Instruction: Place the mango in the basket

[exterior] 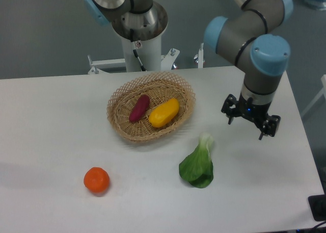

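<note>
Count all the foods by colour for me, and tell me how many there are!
Yellow: 1, the mango in the basket
Purple-red: 1, the tuber beside it
Orange: 1, the tangerine
Green: 1, the leafy vegetable
Total: 4

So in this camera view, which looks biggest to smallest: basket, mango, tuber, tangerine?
1. Basket, clearly the largest.
2. Mango.
3. Tangerine.
4. Tuber, a bit slimmer than the mango.

mango [164, 112] lies in basket [122, 128] beside tuber [139, 108].
</note>
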### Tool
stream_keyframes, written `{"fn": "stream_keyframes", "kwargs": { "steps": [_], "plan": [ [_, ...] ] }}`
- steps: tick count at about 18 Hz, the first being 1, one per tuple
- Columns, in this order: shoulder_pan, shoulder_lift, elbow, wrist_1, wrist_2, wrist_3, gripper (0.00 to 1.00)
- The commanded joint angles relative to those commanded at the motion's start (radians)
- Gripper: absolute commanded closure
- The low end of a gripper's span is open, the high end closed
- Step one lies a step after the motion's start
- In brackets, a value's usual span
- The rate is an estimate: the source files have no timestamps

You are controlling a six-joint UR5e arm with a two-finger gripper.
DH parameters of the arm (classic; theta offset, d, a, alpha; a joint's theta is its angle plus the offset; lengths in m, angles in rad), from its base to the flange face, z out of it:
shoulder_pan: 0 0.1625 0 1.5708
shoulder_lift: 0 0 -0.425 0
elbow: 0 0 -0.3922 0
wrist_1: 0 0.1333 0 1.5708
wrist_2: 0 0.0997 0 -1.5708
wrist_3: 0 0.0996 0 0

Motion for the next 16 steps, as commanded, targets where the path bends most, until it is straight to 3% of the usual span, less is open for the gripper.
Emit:
{"fn": "stream_keyframes", "kwargs": {
  "steps": [16],
  "plan": [
    [0.014, -0.005, -0.003, -0.003, 0.002, 0.038, 0.00]
  ]
}}
